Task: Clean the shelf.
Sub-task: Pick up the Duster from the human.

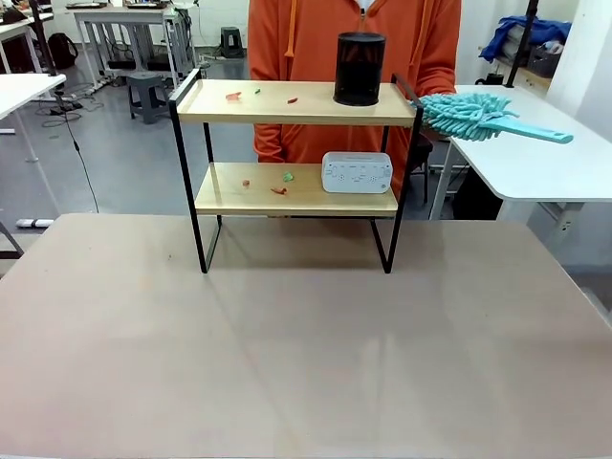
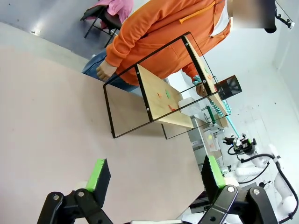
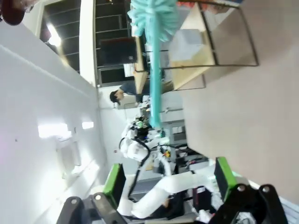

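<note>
Shelf (image 1: 306, 107): well ahead of both jaw pairs, centred btwn them, long axis across the reach; scraps (image 1: 234, 96) on both levels. L gripper (image 2: 156, 170) & R gripper (image 3: 169, 176) wide open, empty. Duster (image 1: 469, 115) at shelf's R end; R arm prob. nearer.

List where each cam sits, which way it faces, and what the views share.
Front: fixed on the robot's side of the table, facing across it at the shelf; the person's orange torso stands behind the shelf.
Left wrist: above the table, rolled, facing one end of the shelf; the left gripper, open, rises from the bottom edge.
Right wrist: rolled, facing the teal duster with the shelf beyond it; the right gripper, open, is at the bottom.
Shared: all three see the shelf; front and right wrist both see the teal duster.
</note>
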